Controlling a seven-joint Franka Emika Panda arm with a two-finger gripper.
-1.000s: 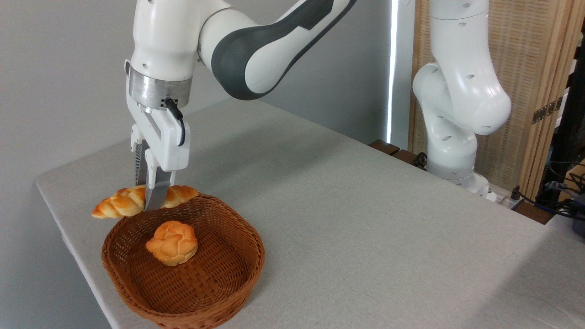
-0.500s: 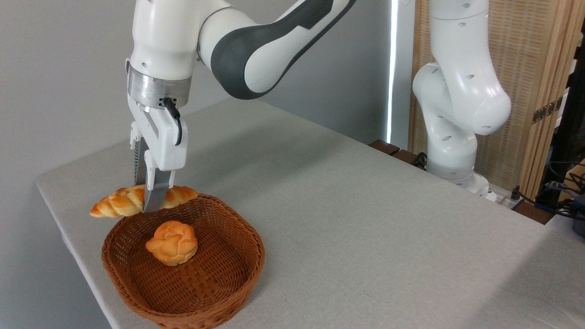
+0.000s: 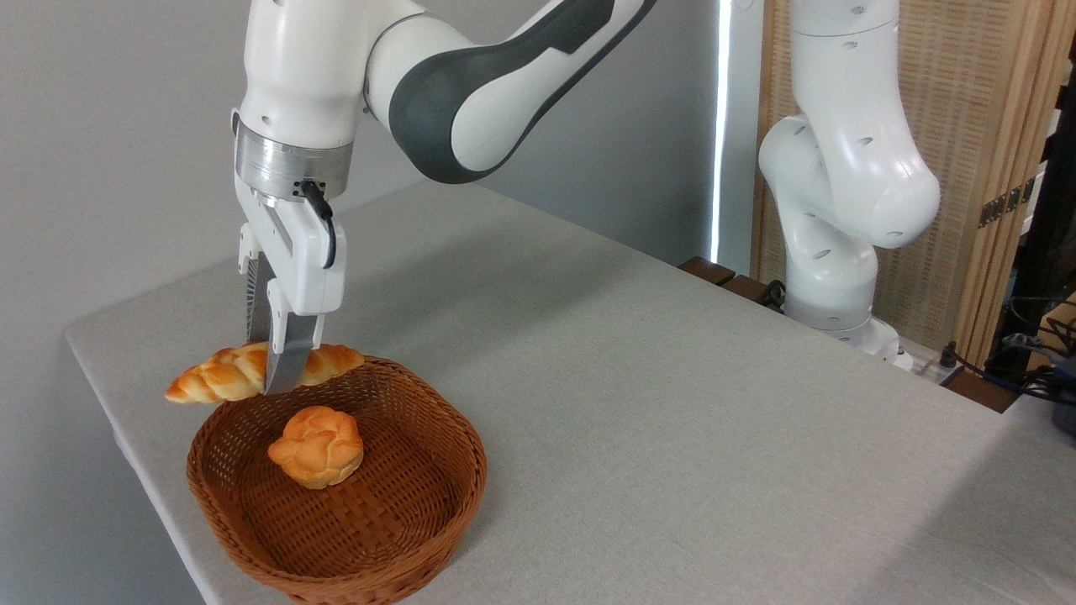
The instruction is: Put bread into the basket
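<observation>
The bread [image 3: 220, 376], a long braided golden-orange loaf with pointed ends, hangs level above the far left rim of the basket [image 3: 437, 504]. My gripper [image 3: 277, 374] points down at a slant and is part open around the loaf's middle; the near finger covers part of it. The loaf's right tip reaches over the basket's back rim and its left tip sticks out past the rim towards the table's left edge. The basket is shallow, round, brown wicker and stands at the front left of the table.
A small round knotted bun [image 3: 317, 446] lies inside the basket, left of centre. The grey table [image 3: 639, 403] has its left edge close behind the loaf. The arm's white base [image 3: 828, 252] stands at the back right, with cables beside it.
The gripper and the loaf are where they were half a second ago. The gripper has opened further; the bun and the basket are unchanged.
</observation>
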